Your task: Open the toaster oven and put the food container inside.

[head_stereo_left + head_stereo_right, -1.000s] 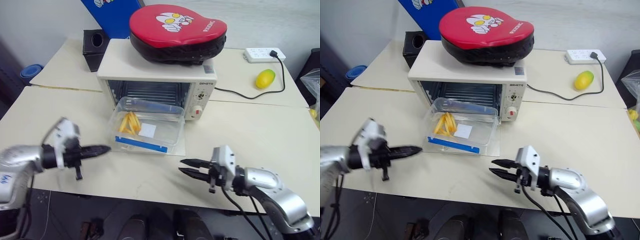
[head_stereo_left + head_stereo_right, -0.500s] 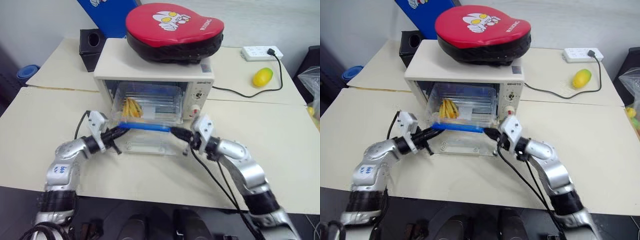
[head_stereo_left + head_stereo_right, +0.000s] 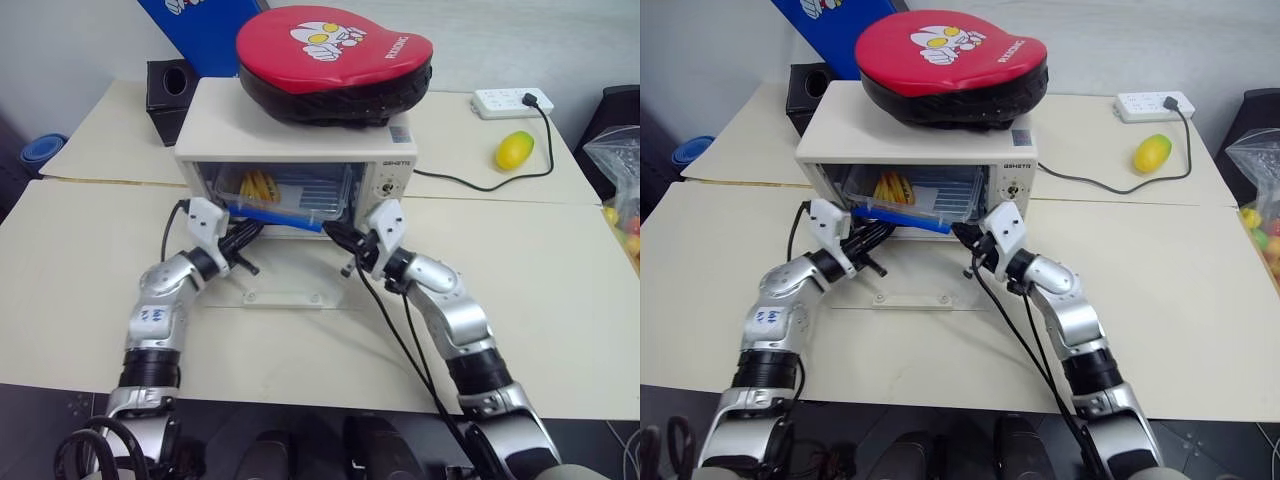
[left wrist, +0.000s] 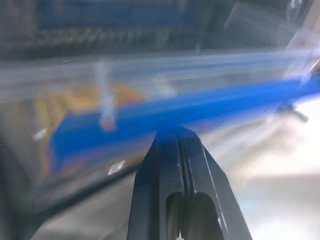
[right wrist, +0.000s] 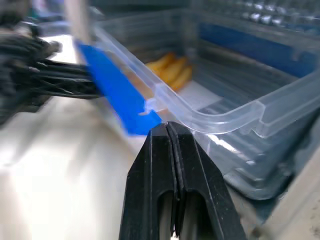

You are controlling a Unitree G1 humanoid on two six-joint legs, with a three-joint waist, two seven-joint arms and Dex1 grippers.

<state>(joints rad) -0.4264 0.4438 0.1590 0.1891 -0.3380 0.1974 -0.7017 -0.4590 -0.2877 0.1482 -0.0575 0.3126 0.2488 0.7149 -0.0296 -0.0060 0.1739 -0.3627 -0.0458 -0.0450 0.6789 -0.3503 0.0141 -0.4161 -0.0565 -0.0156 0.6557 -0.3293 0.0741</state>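
My left claw has its two black fingers pressed together with nothing between them, its tip against the near blue clip strip of the clear rectangular plastic food container. My right claw is closed the same way, holding nothing, its tip at the container's near right corner just beside the end of that strip. Both are working as pushers, not grippers.

The container sits mostly inside the small cream-white toaster oven, yellow food strips showing through its wall towards the left. Its near edge and blue strip seem to stick out a little past the opening, above the glass drop-down door lying flat on the pale table. A red and black padded mitt rests on the oven's top. Far right on the table lie a yellow lemon-shaped object and a white power strip, well apart from my work.

I judge the job nearly finished: the box needs a last even shove. To do it well I should push with both tips together, straight towards the back, so the box does not skew or jam on the rack. I should stay low on the rim, since closed tips could slip over the smooth plastic, and stop once the near edge clears the door hinge.
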